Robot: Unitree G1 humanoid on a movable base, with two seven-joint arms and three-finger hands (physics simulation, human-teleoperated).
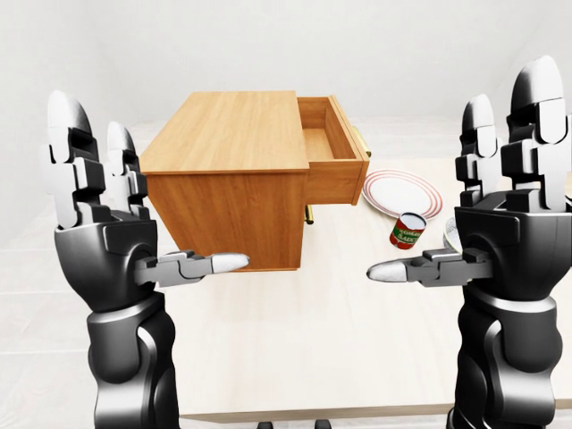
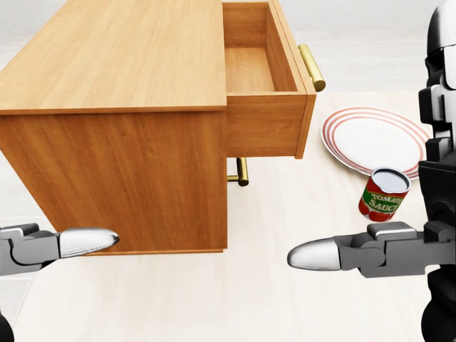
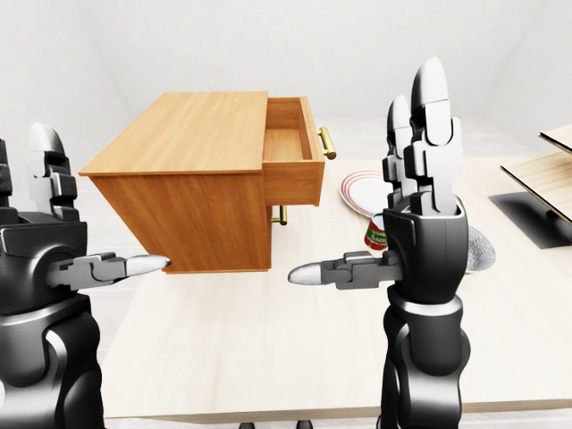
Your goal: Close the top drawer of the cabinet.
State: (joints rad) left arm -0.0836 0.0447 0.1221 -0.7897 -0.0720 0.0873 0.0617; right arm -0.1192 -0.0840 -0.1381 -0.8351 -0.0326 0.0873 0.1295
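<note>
A wooden cabinet (image 2: 114, 114) stands on the pale tabletop (image 2: 235, 299), filling the upper left of the head view. Its top drawer (image 2: 263, 92) is pulled out to the right, open and showing a bare wooden bottom, with a brass handle (image 2: 311, 67) on its face. Below it a second brass handle (image 2: 242, 172) shows on the lower drawer, which sits flush.

To the right of the cabinet lies a white plate (image 2: 374, 139) with red rings, and just beside its lower edge a tomato sauce can (image 2: 383, 194) stands upright.

Both hands are raised near the bottom of the views, apart from the cabinet — the left hand (image 1: 94, 192) with fingers straight up and thumb pointing inward, spread and holding nothing; the right hand (image 1: 509, 179) the same, fingers upright, thumb (image 2: 320, 254) pointing left, empty.
</note>
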